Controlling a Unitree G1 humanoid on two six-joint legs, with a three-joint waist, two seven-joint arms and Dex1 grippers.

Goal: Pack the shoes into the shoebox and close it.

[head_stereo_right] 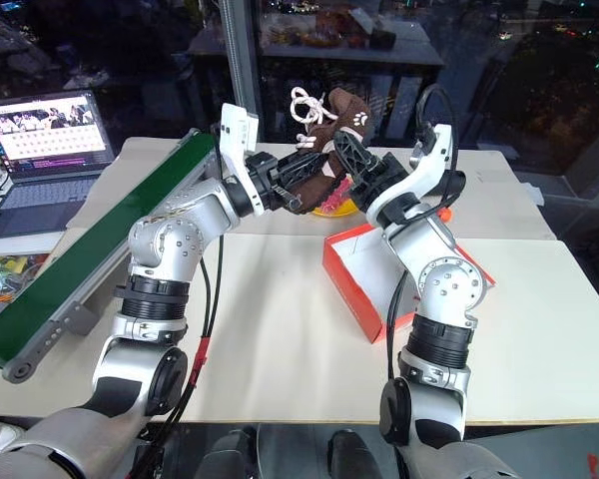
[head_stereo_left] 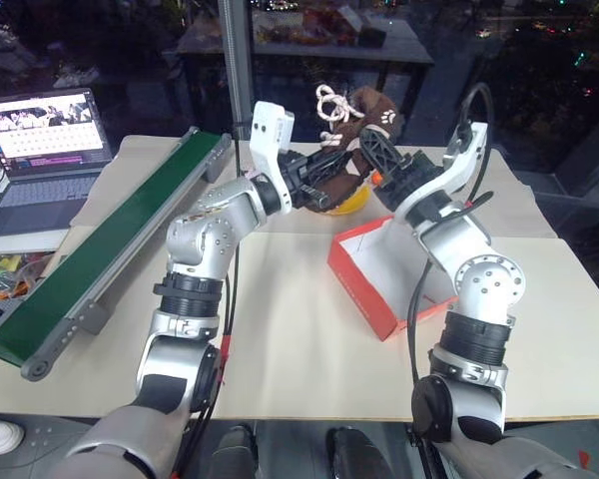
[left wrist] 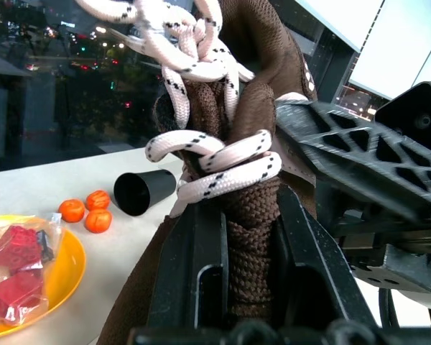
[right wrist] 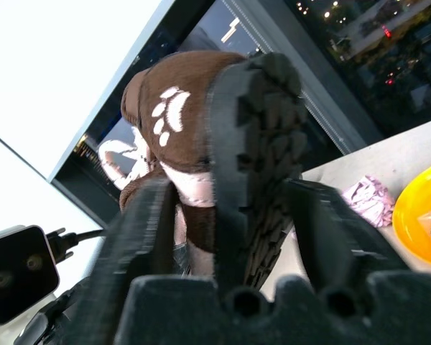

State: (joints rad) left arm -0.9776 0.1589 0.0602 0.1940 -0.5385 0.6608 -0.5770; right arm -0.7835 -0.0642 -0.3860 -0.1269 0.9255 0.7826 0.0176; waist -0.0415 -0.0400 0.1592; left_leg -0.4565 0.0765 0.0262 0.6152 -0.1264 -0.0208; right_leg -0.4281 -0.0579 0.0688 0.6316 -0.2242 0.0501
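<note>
Brown knit and white laces mark the shoe, which hangs in the air between the two pincers, above the yellow plate and just beyond the far corner of the open shoebox. The left gripper is clenched on its laced upper; the right gripper straddles the black treaded sole, its jaws on either side, but whether they press yet I cannot tell. This looks like a hand-over, and it goes well if the right pincer closes firmly across the sole before the left lets go, with no tug on the loose laces. The shoe's long axis runs steeply upward, rising away from both pincers, and the pale paw mark faces the right arm's side. Which end is the toe I cannot tell. The white box interior lies below the right gripper.
</note>
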